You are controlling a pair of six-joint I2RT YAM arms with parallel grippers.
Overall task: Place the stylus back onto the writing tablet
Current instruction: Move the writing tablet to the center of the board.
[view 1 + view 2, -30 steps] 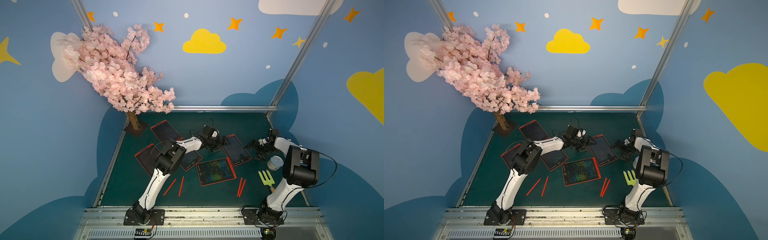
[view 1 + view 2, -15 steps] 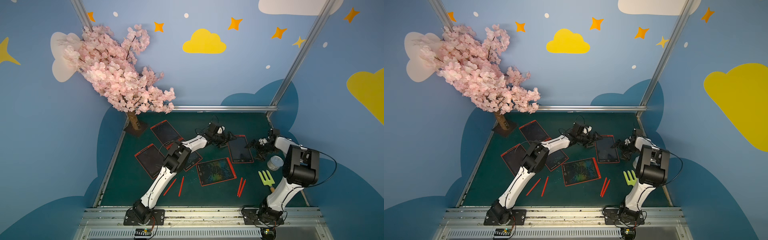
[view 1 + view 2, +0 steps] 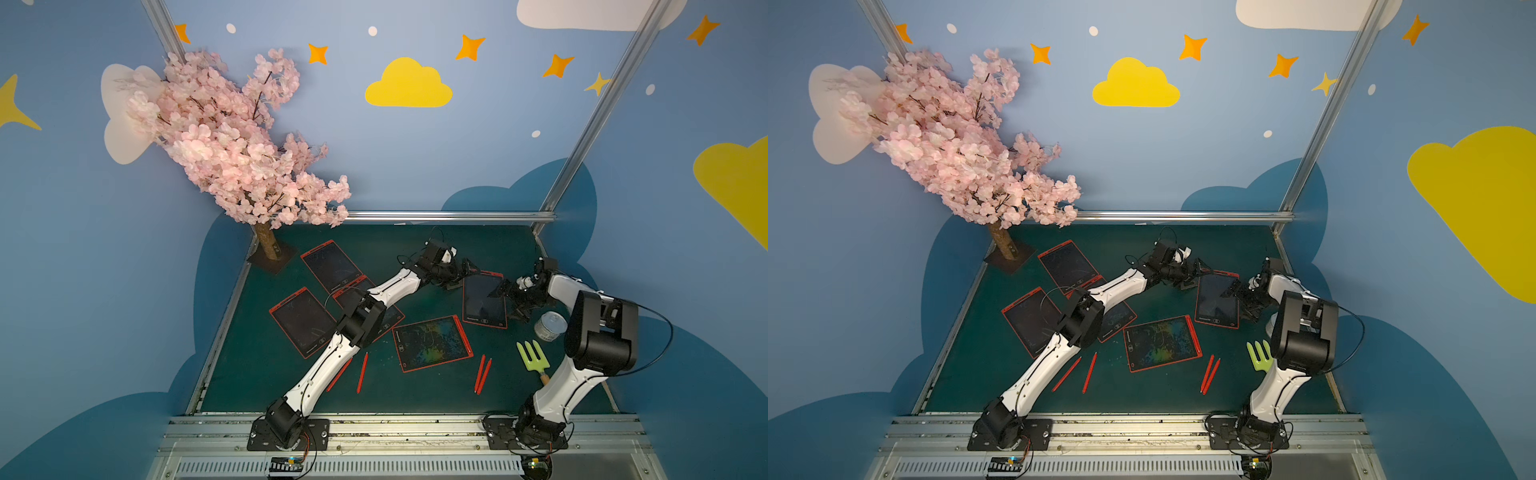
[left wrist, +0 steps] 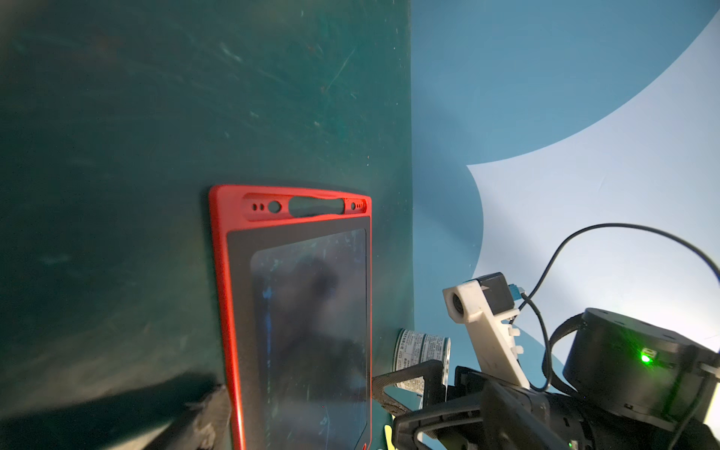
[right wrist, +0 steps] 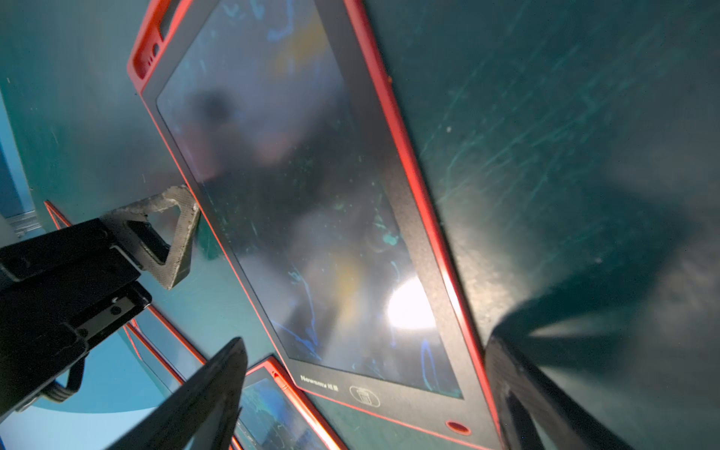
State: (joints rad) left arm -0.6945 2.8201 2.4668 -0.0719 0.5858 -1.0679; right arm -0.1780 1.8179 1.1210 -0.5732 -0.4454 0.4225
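Several red-framed writing tablets lie on the green mat. One dark tablet sits straight between my two grippers. My left gripper is open at its far left corner, and one finger touches the tablet's long edge. My right gripper is open at the tablet's right side, its fingers spread past the width of the tablet at its button end. Neither holds anything. Red styluses lie loose on the mat near the front: two left of centre and a pair right of centre.
A tablet with colourful scribbles lies in front of the dark one. A small tin can and a green garden fork sit by the right arm. A pink blossom tree stands at the far left corner.
My left arm has reached further right along the tablet's far end, and the tablet has turned from slanted to straight and slid slightly right. My right gripper stayed beside it.
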